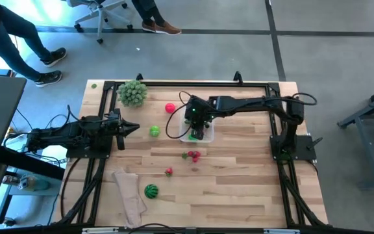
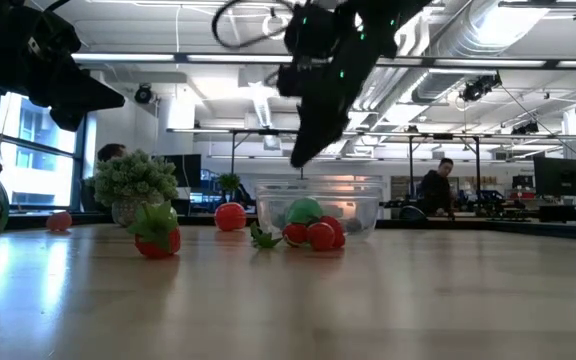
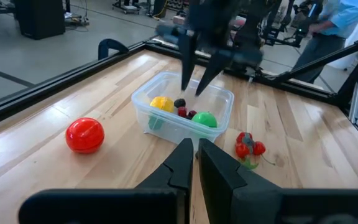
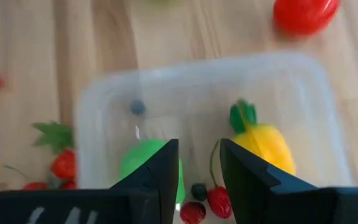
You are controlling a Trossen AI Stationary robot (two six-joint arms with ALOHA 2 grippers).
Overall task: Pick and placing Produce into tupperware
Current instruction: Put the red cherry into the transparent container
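Tupperware (image 1: pixel 196 136) sits mid-table, slightly toward the far edge, directly under the right gripper (image 1: pixel 199 125). We see that gripper hovering above the open container, fingers (image 4: pixel 161 171) parted with a narrow gap, nothing between them. Left gripper (image 1: pixel 130 127) waits well to the left, fingers closed, empty, pointing toward the container.

Leafy ball (image 1: pixel 132 92) is at the far left corner of the table, beige cloth (image 1: pixel 129 194) at the near left edge.

Produce: striped watermelon ball (image 1: pixel 150 191) just beside the cloth; red tomato (image 3: pixel 84 134) and a green ball (image 1: pixel 154 131) left of the container. Inside the container we count a yellow fruit (image 4: pixel 263 142), a green fruit (image 4: pixel 140 163), cherries (image 4: pixel 207 202) and a dark berry (image 4: pixel 137 107). Red cluster (image 1: pixel 192 155) lies just outside it on the near side, a small strawberry (image 1: pixel 169 171) further toward us.
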